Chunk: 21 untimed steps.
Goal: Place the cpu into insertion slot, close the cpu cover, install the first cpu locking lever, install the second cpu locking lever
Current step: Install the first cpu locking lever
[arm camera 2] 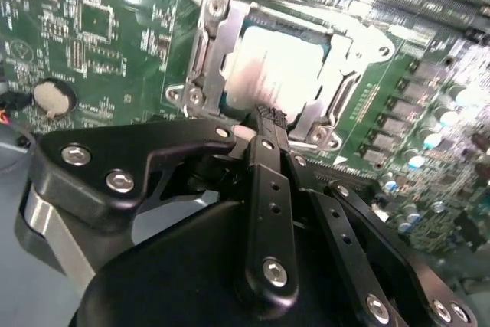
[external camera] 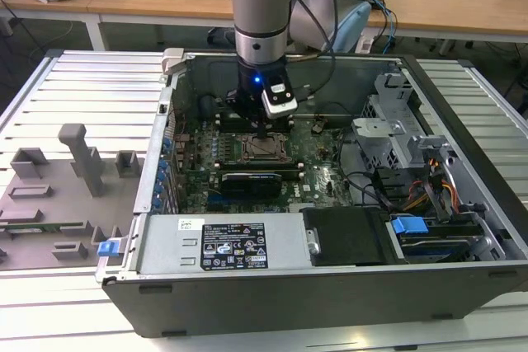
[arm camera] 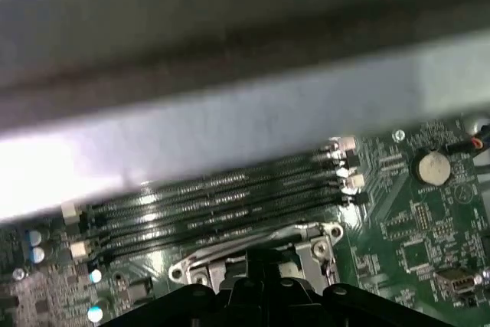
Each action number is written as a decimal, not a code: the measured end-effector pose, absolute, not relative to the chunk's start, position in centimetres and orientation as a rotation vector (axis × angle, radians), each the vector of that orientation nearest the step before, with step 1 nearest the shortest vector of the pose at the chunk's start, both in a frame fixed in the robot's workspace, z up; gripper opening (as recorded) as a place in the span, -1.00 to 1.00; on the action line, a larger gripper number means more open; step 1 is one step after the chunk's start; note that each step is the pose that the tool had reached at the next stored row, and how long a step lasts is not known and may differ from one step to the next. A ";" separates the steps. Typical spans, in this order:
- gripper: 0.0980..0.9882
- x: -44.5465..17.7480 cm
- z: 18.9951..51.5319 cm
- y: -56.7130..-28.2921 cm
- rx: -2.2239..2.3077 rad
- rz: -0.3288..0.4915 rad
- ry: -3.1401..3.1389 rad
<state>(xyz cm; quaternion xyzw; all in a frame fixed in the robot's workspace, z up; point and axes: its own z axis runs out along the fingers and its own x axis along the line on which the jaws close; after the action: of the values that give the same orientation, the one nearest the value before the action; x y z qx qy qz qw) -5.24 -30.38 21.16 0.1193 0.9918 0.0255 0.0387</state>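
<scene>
Pincer: your pincer (arm camera 2: 264,116) hangs straight over the socket, tips pressed together, pinching nothing you can see.
Cpu: the cpu (arm camera 2: 276,67) lies flat in the insertion slot (external camera: 266,148), directly beneath and just ahead of the tips.
Cover: the cpu cover (arm camera 2: 218,44) frames the chip, apparently lying down.
Axis: approach is vertical.

An open computer case (external camera: 462,228) was set on a slatted metal table (external camera: 91,80). Inside, a green motherboard (external camera: 198,150) was mounted, with a power supply (external camera: 235,245) along the near wall and a blue latch (external camera: 409,225) beside it. A grey fixture (external camera: 81,154) was placed at the exterior view's left. A coin cell (arm camera 2: 52,96) was seated on the board.
</scene>
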 end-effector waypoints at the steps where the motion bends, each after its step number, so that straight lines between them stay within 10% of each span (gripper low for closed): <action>1: -0.98 -5.2 21.2 -30.7 0.366 0.076 3.041; 21: -0.98 -4.7 23.3 -32.4 0.334 0.041 3.062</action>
<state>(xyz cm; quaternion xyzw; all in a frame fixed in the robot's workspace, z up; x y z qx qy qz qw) -4.71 -32.35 23.32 0.1083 0.9936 0.0131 0.0307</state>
